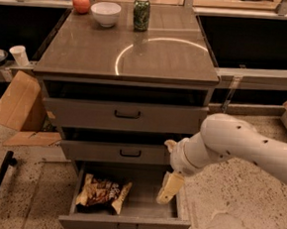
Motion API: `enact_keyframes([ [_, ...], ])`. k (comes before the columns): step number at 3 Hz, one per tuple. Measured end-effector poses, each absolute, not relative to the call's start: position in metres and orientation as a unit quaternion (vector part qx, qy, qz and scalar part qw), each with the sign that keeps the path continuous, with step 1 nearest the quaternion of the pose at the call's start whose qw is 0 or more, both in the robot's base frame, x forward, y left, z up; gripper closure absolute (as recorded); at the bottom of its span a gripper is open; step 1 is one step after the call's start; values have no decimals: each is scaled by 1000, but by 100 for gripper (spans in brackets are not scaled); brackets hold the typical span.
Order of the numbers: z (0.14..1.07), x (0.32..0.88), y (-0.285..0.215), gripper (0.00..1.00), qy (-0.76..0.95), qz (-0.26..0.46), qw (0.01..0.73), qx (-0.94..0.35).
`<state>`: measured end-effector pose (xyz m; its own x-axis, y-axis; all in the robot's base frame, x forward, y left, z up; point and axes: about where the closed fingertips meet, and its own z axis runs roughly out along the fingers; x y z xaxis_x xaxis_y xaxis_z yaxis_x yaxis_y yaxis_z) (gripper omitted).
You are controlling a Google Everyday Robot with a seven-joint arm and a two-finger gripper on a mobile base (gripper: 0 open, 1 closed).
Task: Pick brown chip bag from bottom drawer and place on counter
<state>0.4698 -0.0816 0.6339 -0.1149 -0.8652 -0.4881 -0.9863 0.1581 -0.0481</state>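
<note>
Crinkled brown chip bag [102,193] left in open bottom drawer [125,224]; claw [169,188] hangs right.

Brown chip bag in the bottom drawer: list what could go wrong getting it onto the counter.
1. The gripper hangs over the bottom drawer's right side; the brown chip bag lies at its left, so a grasp may miss or only crumple it.
2. The bag sits close under the middle drawer front, so a lift could snag.
3. A can and bowl stand at the counter's back; placing there might knock them.
</note>
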Motion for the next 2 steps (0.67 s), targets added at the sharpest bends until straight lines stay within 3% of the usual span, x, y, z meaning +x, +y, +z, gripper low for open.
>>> enact_keyframes([
  [2,543,474,-26,0,742,229,203,-596],
])
